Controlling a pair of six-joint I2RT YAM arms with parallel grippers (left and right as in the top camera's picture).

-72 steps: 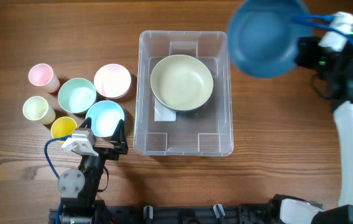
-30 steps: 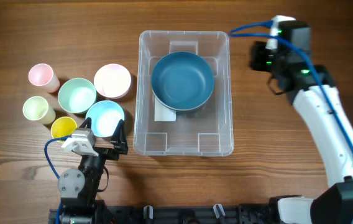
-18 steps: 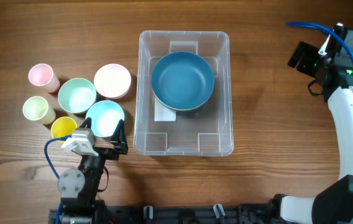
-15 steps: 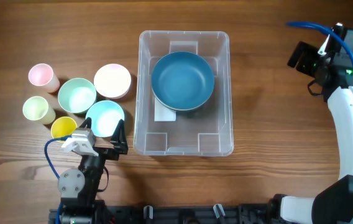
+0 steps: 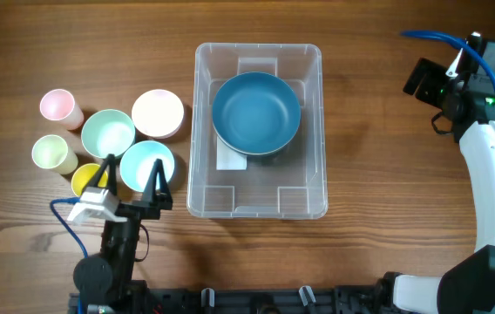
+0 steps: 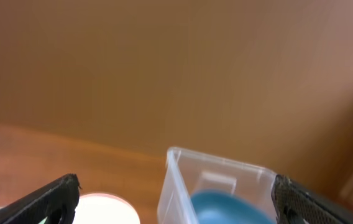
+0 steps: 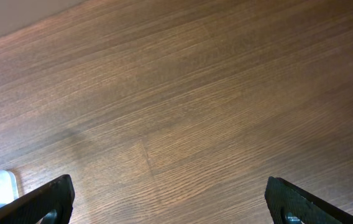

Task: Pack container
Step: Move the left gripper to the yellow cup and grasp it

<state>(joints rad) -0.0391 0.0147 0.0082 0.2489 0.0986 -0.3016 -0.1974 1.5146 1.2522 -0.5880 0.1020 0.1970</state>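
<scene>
Overhead: three cups (image 5: 57,105) and three small bowls (image 5: 108,133) cluster left, left tool (image 5: 130,168) spread wide over the nearest bowl; one container (image 5: 256,199) mid-worktop (image 5: 378,174) holds one blue bowl (image 5: 255,112); right arm (image 5: 491,183) reaches far right, right tool (image 7: 170,196) spread wide

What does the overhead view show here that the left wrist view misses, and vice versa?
Only overhead: the pink cup, pale yellow cup, yellow cup and the right arm. Only left wrist: the plain brown backdrop beyond the table. Both: the clear container, the blue bowl inside it, and the open left tool.
</scene>
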